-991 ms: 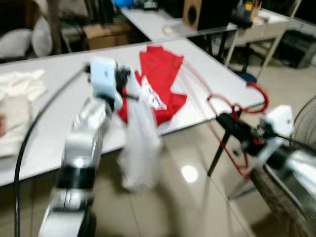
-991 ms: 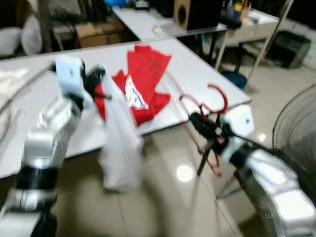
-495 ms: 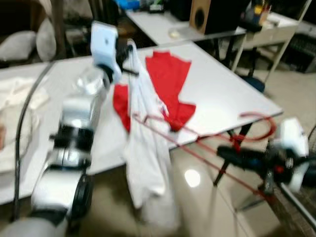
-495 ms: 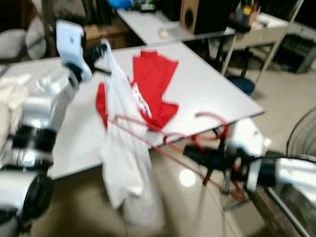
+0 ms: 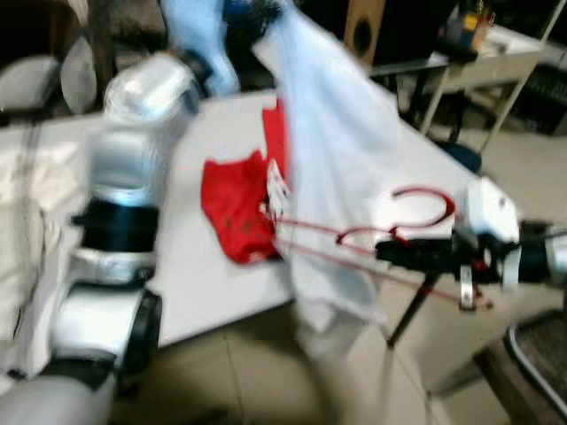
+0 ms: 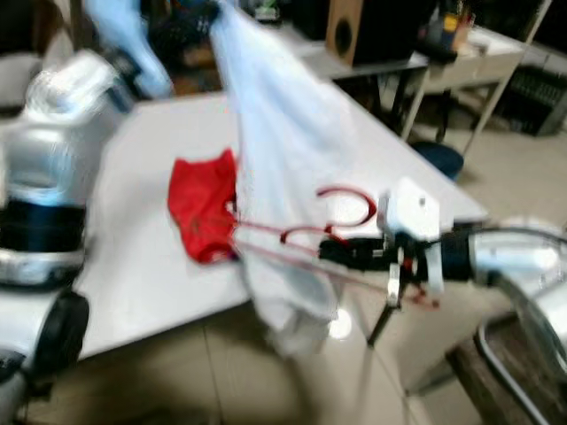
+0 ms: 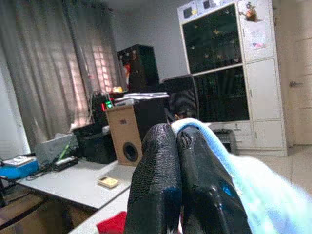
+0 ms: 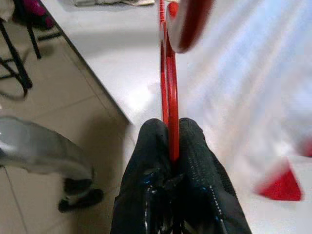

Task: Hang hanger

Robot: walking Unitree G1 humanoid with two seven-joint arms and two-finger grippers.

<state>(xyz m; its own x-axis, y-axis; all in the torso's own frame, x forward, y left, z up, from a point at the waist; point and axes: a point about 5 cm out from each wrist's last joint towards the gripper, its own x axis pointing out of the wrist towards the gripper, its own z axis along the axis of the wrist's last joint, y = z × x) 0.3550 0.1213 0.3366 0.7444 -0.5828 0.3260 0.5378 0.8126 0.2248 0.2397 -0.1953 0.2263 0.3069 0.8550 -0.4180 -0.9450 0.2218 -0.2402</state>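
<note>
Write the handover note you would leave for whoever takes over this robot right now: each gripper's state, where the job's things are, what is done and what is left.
Left gripper: shut on the white garment, holding it up high over the white table.
Right gripper: shut on the red hanger, which is held level with its long end against the garment's lower part.
A red cloth lies on the table.
Done: both items lifted and brought together.
Left: get the hanger into the garment, then hang it; no rail is in sight.

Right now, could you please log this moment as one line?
left gripper: shut on white garment, raised | right gripper: shut on red hanger
</note>
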